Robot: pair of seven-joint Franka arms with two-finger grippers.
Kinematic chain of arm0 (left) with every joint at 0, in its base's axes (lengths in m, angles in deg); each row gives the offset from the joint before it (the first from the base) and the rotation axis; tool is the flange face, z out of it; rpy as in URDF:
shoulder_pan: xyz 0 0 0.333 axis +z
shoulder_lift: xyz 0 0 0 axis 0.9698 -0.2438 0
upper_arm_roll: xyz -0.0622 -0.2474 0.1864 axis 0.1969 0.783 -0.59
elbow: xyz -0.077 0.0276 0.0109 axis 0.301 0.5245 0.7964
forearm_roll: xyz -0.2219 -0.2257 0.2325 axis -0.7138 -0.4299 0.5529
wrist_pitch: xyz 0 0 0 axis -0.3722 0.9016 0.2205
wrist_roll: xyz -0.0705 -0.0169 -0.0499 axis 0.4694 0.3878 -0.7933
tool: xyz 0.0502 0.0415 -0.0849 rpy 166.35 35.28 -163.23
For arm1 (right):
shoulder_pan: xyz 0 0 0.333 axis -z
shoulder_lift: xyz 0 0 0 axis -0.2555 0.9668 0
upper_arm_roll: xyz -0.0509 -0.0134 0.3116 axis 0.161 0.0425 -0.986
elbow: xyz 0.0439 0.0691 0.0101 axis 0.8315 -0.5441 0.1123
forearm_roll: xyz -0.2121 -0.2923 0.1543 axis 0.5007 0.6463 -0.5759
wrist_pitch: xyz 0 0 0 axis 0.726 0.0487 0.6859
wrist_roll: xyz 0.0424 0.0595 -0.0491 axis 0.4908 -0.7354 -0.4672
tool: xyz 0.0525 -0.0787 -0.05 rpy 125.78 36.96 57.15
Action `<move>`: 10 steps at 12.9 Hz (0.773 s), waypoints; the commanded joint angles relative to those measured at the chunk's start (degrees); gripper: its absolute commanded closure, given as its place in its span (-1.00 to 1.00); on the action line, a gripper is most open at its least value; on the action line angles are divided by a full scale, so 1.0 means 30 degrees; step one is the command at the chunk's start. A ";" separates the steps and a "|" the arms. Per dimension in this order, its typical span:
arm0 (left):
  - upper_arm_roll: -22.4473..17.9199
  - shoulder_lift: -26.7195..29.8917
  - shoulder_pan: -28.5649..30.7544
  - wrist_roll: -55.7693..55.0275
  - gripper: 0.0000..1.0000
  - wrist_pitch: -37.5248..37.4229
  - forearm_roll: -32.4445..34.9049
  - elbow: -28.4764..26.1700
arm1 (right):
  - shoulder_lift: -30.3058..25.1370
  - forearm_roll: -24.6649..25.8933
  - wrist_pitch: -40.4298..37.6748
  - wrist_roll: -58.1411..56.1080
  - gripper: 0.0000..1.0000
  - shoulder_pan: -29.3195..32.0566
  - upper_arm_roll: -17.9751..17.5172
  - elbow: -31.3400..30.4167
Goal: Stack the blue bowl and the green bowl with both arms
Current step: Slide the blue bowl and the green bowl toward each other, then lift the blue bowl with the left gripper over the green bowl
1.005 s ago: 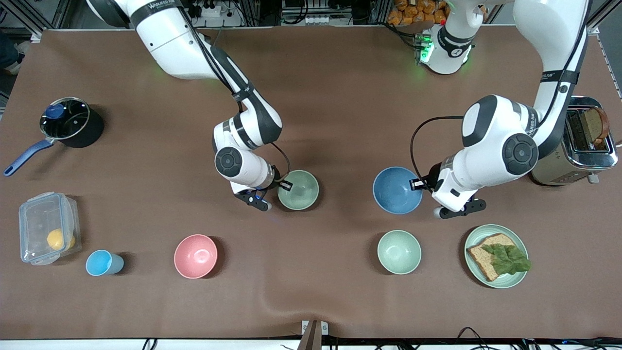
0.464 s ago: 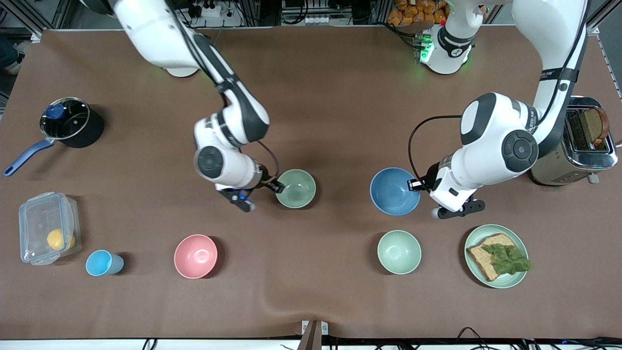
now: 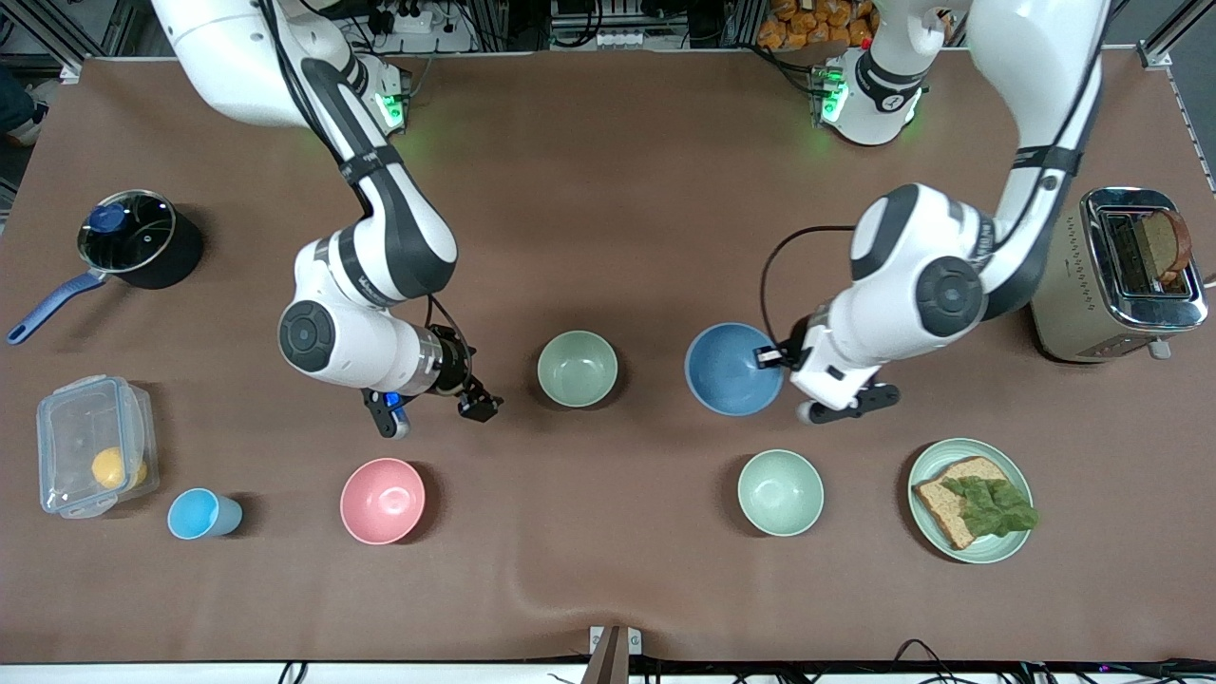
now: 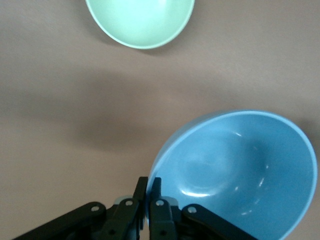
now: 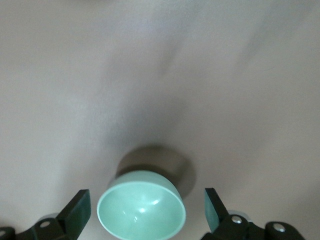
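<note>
The green bowl (image 3: 577, 369) stands upright on the table's middle. My right gripper (image 3: 483, 404) is open and empty, drawn back from it toward the right arm's end. In the right wrist view the green bowl (image 5: 141, 206) shows apart from my gripper (image 5: 144, 212), between the spread fingertips (image 5: 76, 210). My left gripper (image 3: 768, 359) is shut on the rim of the blue bowl (image 3: 730, 369), beside the green bowl toward the left arm's end. In the left wrist view my gripper (image 4: 148, 186) pinches the rim of the blue bowl (image 4: 240, 170), which hangs tilted.
A paler mint bowl (image 3: 781, 491) and a plate with bread (image 3: 971, 501) lie nearer the camera than the blue bowl; the mint bowl (image 4: 140, 20) also shows in the left wrist view. A pink bowl (image 3: 382, 501), light-blue cup (image 3: 202, 514), plastic box (image 3: 95, 459), pot (image 3: 138, 237) and toaster (image 3: 1121, 275) stand around.
My right gripper let go of the green bowl's rim and drew back toward the right arm's end. My left gripper carried the blue bowl toward the green bowl.
</note>
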 commanded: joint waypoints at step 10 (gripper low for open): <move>-0.0309 -0.3019 -0.3856 -0.5819 1.00 0.4675 -0.0175 0.1346 | 0.2752 -0.0885 0.3579 0.2910 -1.00 -0.0869 -0.0288 -0.0004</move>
